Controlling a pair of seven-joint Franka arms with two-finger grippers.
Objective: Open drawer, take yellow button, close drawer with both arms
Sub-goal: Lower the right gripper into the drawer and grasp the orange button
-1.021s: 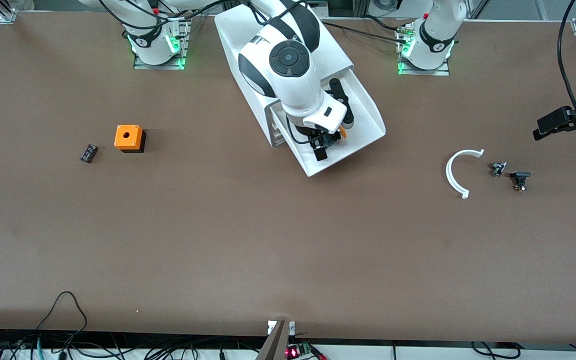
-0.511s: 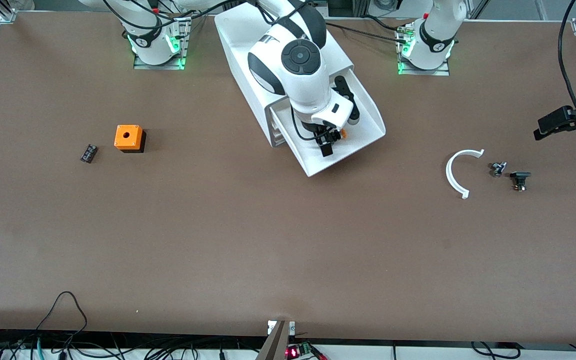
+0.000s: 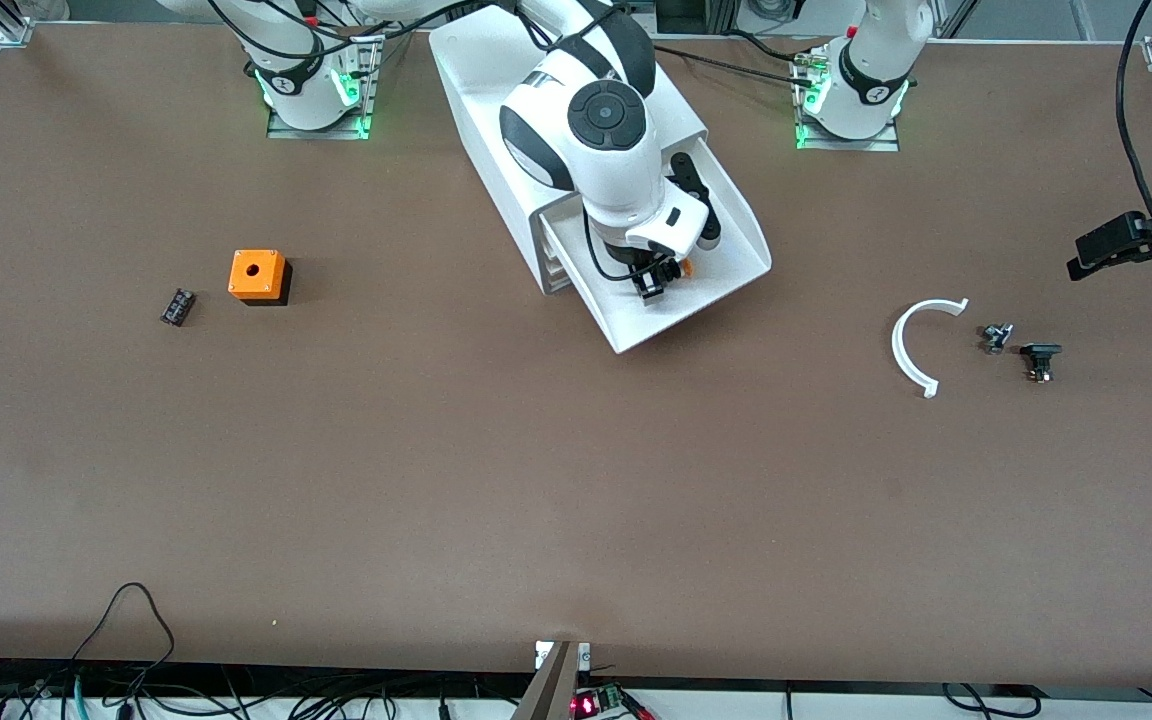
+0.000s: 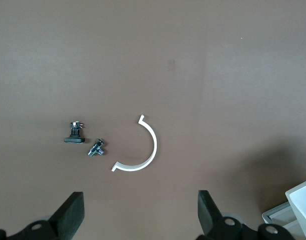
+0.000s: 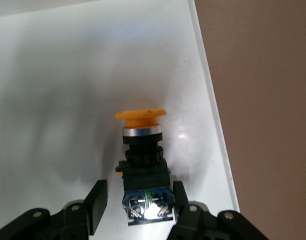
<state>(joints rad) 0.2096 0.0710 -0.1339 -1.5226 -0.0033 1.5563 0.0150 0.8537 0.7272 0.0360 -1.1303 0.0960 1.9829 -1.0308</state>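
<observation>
While its black fingers (image 5: 97, 205) stand on either side of the small push-button with the round orange cap and black body (image 5: 143, 165), one finger still shows a gap, so a firm pinch cannot be told. That right gripper (image 3: 654, 281) reaches down into the pulled-out topmost white drawer tray (image 3: 726, 215) of the white box cabinet (image 3: 496, 75), the arm bent steeply over it. Waiting, the left gripper (image 4: 138, 220) hangs spread wide above the brown table (image 3: 436, 480), a white curved strip (image 4: 143, 150) below it.
</observation>
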